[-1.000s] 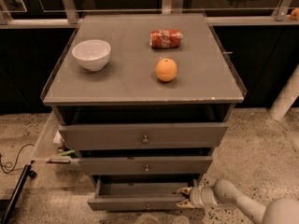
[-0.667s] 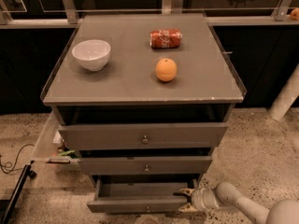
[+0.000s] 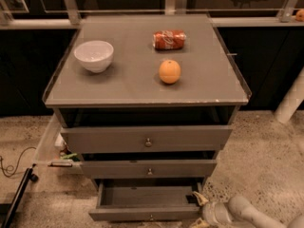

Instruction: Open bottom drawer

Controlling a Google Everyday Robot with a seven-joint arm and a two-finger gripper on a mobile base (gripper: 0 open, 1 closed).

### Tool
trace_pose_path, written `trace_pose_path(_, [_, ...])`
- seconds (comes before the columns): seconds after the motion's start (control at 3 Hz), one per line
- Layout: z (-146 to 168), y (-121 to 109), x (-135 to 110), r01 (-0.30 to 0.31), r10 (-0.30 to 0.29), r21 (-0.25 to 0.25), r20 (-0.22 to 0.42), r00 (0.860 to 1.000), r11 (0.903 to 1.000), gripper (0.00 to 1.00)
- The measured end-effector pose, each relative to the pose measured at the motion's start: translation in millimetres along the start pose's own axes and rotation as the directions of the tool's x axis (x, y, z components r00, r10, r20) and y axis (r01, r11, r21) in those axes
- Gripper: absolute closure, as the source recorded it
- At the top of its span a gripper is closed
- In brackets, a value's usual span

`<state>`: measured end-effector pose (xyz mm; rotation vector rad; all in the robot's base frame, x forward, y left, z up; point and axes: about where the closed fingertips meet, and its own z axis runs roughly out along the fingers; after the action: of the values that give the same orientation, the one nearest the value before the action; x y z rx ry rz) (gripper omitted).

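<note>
Low at 5 o'clock in the view: the claw (image 3: 199,210), right by the right-hand end of the bottom drawer (image 3: 137,214). About two-thirds open, not gripping anything. To its 9 o'clock, that drawer pulled out, inside showing. Toward 12, up on the bench (image 3: 118,87): orange (image 3: 169,71), red can (image 3: 169,39) lying on its side; white bowl (image 3: 93,55) nearer 10.

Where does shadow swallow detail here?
Camera view: warm dim light; the gap above the widest grey drawer front goes black; the slim grey bottom drawer, pulled out, has a shadowed interior; the pale gripper at its right front corner sits at the bottom edge.
</note>
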<state>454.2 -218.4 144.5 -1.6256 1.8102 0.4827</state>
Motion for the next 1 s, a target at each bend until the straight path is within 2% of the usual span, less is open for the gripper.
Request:
trace_pose_path(0.67, [-7.1,-1.8,-6.2,0.0,0.0,0.0,0.0,1.0,1.0,0.77])
trace_pose_path(1.0, [-26.2,2.0,6.3,0.041,-0.04,0.016,-0.043,0.998,0.999,0.99])
